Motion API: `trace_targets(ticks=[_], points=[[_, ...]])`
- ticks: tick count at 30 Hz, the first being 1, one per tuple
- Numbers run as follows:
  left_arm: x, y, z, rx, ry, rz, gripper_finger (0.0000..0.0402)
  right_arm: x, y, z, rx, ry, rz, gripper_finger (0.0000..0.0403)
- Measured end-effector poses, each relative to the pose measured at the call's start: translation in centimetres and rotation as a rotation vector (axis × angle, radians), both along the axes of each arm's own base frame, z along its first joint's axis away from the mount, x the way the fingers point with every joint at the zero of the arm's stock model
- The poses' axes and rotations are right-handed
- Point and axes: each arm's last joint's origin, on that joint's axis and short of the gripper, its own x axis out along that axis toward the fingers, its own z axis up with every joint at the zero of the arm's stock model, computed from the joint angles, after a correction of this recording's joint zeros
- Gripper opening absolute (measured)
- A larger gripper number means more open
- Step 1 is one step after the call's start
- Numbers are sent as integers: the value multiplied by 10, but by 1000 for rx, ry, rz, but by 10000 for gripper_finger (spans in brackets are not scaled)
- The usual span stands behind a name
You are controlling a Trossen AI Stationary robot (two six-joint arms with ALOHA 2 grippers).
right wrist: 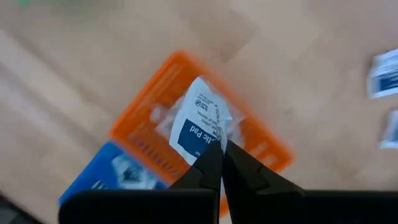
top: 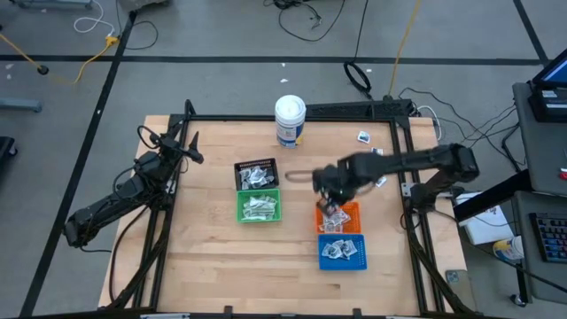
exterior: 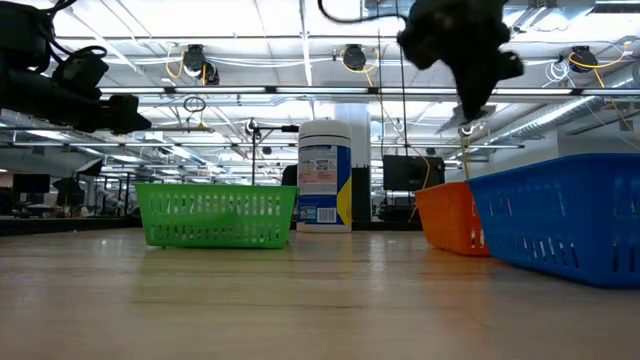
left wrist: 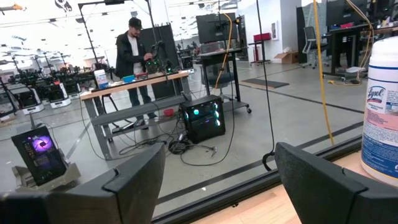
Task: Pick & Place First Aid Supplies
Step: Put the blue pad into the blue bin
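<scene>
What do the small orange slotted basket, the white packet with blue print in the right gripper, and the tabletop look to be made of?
Small orange slotted basket: likely moulded plastic, with thin ribbed slotted walls. White packet with blue print: probably paper or foil-paper wrap, matte, creased where the shut right gripper pinches it. Tabletop: pale wood, apparently butcher-block, showing plank seams and a faint sheen.

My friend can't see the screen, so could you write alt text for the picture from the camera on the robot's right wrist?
The right gripper, its two dark fingers shut, pinches a small white packet with blue print above an orange basket holding more packets. A blue basket sits beside the orange one on the wooden table, where a few loose packets lie apart.
</scene>
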Motion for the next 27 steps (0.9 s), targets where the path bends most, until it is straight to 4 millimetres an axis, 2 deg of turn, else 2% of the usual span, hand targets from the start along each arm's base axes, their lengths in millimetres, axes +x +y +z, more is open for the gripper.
trace_targets(ticks=[4, 9, 17, 21, 27], points=[[0, 0, 0, 0, 0, 0, 306, -4, 39, 0, 14, 1, 5, 0], [0, 0, 0, 0, 0, 0, 306, -9, 77, 1, 42, -36, 2, 0], [0, 0, 0, 0, 0, 0, 305, -16, 114, 0, 92, -94, -4, 0], [0, 0, 0, 0, 0, 0, 305, -18, 124, -19, 109, -115, 13, 0], [0, 0, 0, 0, 0, -1, 306, -24, 129, -68, 146, -153, 5, 0]])
